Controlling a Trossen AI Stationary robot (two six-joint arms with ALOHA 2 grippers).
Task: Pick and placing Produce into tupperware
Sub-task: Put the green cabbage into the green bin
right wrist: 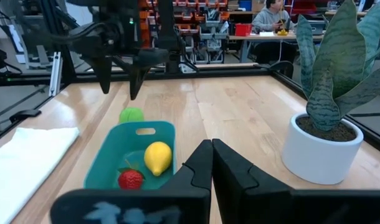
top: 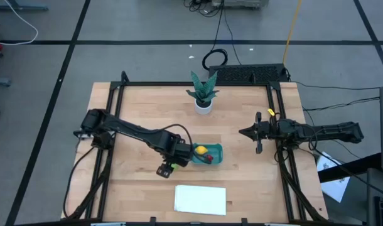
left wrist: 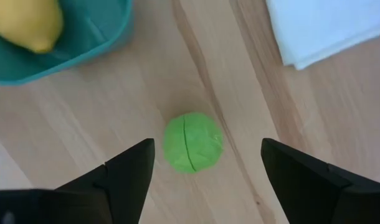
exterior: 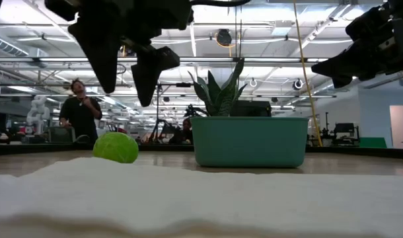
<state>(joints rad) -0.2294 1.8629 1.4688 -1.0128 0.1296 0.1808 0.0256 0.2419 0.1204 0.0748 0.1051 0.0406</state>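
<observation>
From above, the left gripper (top: 171, 164) is seen beside the tub (top: 215, 148), which already holds the yellow piece (top: 200, 150) and the red piece (top: 208, 159); the right gripper (top: 249, 132) is parked well apart.

At table height, the lime (exterior: 115, 147) is seen resting on the wood beside the tub, with the left fingers raised above it.

In the left wrist view, the lime is framed between wide-spread, empty fingers (left wrist: 131, 171). It is judged light, hard and prone to rolling, best pinched across its middle. Open wood is left around it; the sheet (left wrist: 327, 25) lies near.

In the right wrist view, closed, empty fingers are shown.
</observation>
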